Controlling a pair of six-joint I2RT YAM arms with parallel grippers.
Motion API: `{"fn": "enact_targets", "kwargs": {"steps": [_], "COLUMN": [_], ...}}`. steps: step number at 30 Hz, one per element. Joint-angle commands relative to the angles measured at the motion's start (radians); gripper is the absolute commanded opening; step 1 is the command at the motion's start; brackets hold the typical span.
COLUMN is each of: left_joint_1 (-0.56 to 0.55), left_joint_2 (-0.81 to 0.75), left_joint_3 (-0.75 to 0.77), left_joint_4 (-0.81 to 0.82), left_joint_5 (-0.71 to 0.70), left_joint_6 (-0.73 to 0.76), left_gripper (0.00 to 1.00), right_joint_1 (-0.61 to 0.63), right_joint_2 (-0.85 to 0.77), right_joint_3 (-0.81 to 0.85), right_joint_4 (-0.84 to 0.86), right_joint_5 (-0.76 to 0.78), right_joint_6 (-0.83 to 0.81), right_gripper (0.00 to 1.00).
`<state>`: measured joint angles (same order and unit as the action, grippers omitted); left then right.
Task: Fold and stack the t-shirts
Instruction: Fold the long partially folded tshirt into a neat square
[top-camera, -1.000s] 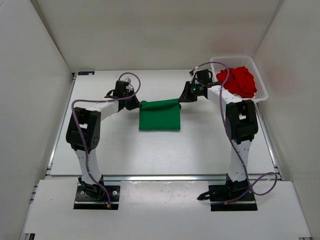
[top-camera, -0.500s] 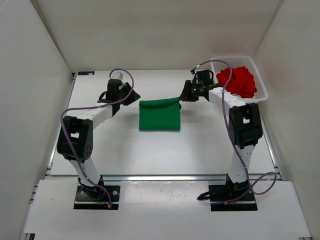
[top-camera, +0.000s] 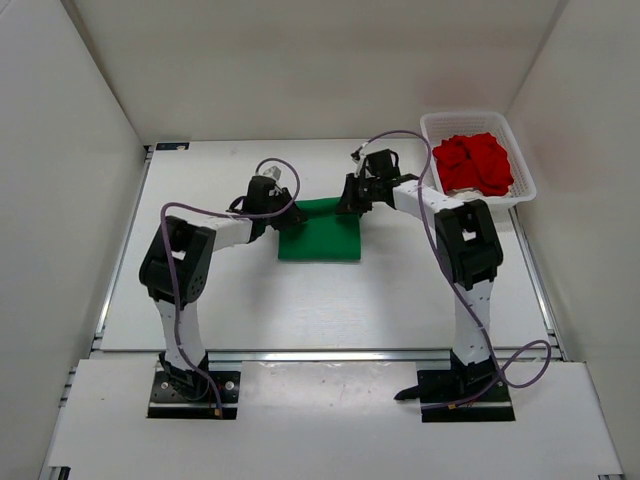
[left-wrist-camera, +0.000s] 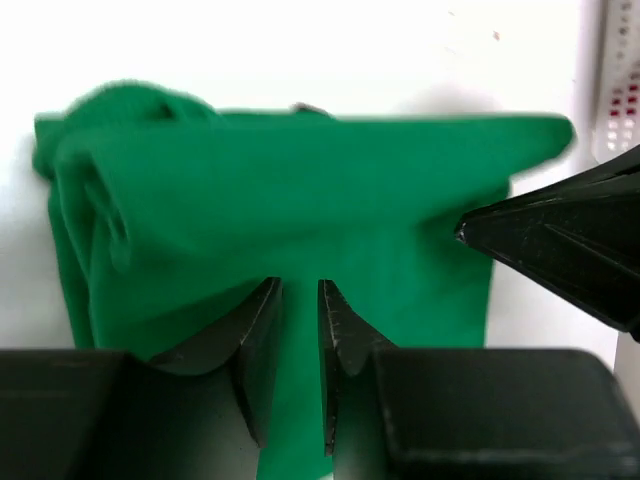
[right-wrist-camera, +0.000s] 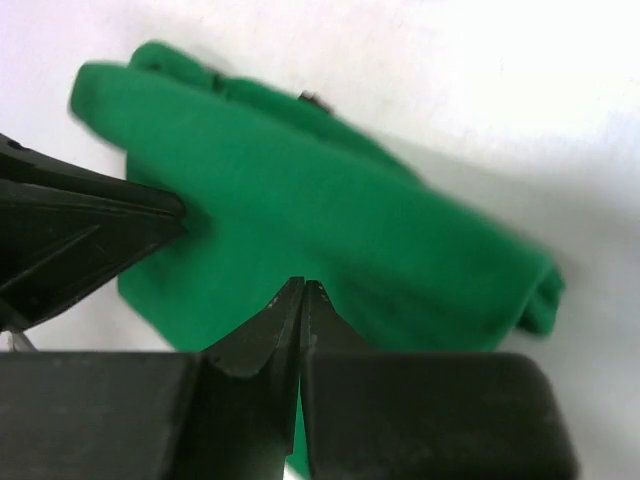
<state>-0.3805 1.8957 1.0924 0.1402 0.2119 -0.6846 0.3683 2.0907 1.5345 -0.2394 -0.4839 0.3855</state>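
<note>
R gripper (right-wrist-camera: 302, 283) is pinched shut; L gripper (left-wrist-camera: 298, 285) jaws sit a slit apart. Both are at the far edge of the green t-shirt (top-camera: 322, 240), folded mid-table. We keep tips low & smooth the crease w/o dragging. The red t-shirt (top-camera: 475, 163) sits in the basket (top-camera: 478, 115).

No text, label, brand, number or sign could be read in any view, and the only candidate, a small dark tag (top-camera: 170, 146) at the far left corner of the surface (top-camera: 300, 300), was too small to make out.
</note>
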Motion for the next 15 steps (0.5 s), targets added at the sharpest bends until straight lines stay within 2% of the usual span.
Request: {"fn": "enact_targets", "kwargs": {"steps": [1,7,15], "left_joint_1": [0.020,0.063,0.138], "left_joint_2": [0.040,0.134,0.163], "left_joint_3": [0.104,0.196,0.146], "left_joint_4": [0.012,0.024,0.136], "left_joint_5": [0.030,0.064,0.130], "left_joint_6": [-0.003,-0.019,-0.108], "left_gripper": [0.32,0.34,0.36], "right_joint_1": [-0.025,-0.078,-0.100], "right_joint_2": [0.051,0.135,0.224], "right_joint_3": [0.093,0.184,0.204], "right_joint_4": [-0.009,-0.009,0.006], "right_joint_5": [-0.030,-0.084,-0.127], "right_joint_6": [-0.016,-0.005,0.018], "right_gripper": [0.00,0.00,0.00]}}
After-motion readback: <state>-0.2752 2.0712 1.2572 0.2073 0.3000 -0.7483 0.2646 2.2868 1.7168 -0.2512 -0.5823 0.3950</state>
